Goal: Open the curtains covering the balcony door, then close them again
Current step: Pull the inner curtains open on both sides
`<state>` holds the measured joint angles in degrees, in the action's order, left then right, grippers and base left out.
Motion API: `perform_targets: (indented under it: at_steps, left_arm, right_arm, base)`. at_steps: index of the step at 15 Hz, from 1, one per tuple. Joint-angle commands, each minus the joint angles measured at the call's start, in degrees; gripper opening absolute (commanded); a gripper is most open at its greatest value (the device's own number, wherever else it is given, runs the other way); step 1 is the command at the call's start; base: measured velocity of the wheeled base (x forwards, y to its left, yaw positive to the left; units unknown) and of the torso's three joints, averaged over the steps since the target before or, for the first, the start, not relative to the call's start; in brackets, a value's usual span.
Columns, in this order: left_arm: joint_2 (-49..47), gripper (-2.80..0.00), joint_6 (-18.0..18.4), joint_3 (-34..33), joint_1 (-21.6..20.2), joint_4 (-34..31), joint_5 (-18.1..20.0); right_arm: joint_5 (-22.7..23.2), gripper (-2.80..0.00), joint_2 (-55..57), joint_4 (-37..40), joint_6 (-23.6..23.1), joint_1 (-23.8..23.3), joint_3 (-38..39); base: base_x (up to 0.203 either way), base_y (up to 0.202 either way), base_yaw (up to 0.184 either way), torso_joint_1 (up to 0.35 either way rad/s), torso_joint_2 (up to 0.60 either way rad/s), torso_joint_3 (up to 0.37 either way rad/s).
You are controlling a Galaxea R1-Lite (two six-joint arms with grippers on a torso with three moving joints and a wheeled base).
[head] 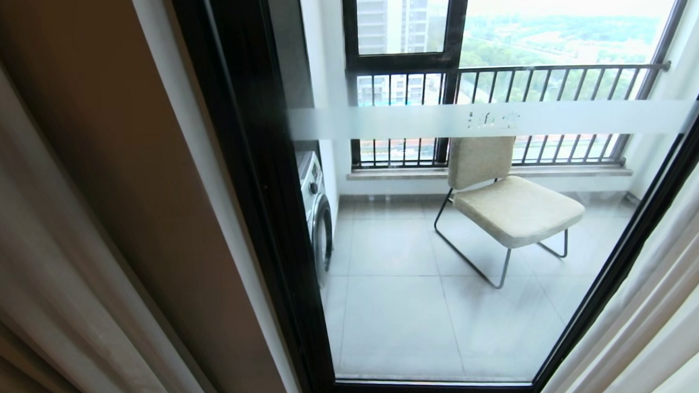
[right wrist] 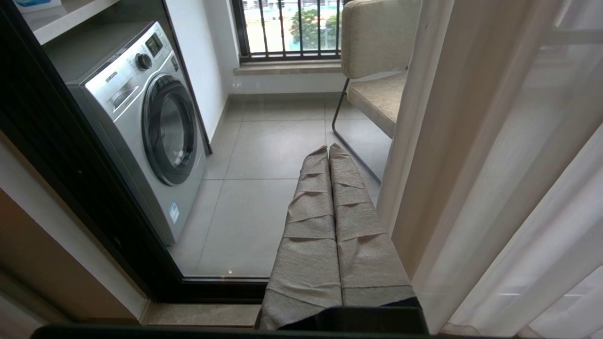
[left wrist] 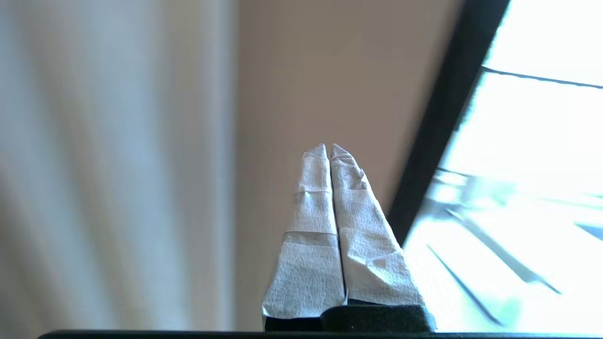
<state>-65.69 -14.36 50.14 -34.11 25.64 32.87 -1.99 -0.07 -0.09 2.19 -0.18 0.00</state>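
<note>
Nearest the robot, the left gripper (left wrist: pixel 328 147) is clenched, its two cloth-wrapped fingers (left wrist: pixel 311 235) pressed together with nothing between them; it points at a tan wall (left wrist: pixel 330 84), with a pale fold of the curtains (left wrist: pixel 108 165) on one side and the black frame of the balcony door (left wrist: pixel 438 141) on the other. The right gripper (right wrist: pixel 328 148) is likewise clenched on nothing, held low before the glass, its wrapped fingers (right wrist: pixel 311 245) just beside the hanging curtains (right wrist: pixel 471 141).

In the head view neither arm shows. The curtains are drawn apart: one bunch hangs at the left edge (head: pixel 32 260) against the tan wall (head: pixel 122 169), the other at the lower right (head: pixel 667 302), where a thin white layer lies over a beige fold. Between them the balcony door (head: pixel 268 193) stands uncovered, its glass crossed by a frosted white band (head: pixel 440 120) bearing small characters.

Beyond the glass lies a grey tiled floor (head: pixel 400 311). A washing machine (head: pixel 318 215) stands at the left of the balcony, and a beige chair (head: pixel 512 205) on a thin metal frame stands near the far window. Farthest, a black barred railing (head: pixel 554 70) runs across that window (head: pixel 401 20), with buildings and trees behind.
</note>
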Motion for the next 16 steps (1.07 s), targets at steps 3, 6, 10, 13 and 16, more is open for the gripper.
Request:
perform_targets:
  at_steps: [3, 6, 10, 13, 16]
  left_arm:
    - [5.9, -2.80, 0.0, -3.9, 26.9, -6.0, -16.6]
    - [13.8, -2.80, 0.5, -11.8, 35.4, -10.2, -28.2]
    - [24.4, -2.80, 4.4, -23.6, 35.3, -11.0, -29.1]
    - [36.7, -2.80, 7.8, -34.5, 35.3, -11.8, -29.5]
    - [48.4, -2.80, 9.3, -43.1, 35.6, -15.1, -29.7]
  right_arm:
    - [0.0, -2.80, 0.1, 0.0, 0.0, 0.0, 0.0]
    - [0.0, -2.80, 0.1, 0.0, 0.0, 0.0, 0.0]
    - [0.0, -2.80, 0.1, 0.0, 0.0, 0.0, 0.0]
    - [0.0, -2.80, 0.1, -0.1, 0.0, 0.0, 0.0]
    - [0.0, -2.80, 0.1, 0.0, 0.0, 0.0, 0.0]
  base:
    - [0.000, 0.000, 0.000, 0.000, 0.00, 0.000]
    - [0.000, 0.000, 0.000, 0.000, 0.00, 0.000]
    - [0.000, 0.000, 0.000, 0.000, 0.00, 0.000]
    - [0.000, 0.000, 0.000, 0.000, 0.00, 0.000]
    - [0.000, 0.000, 0.000, 0.000, 0.00, 0.000]
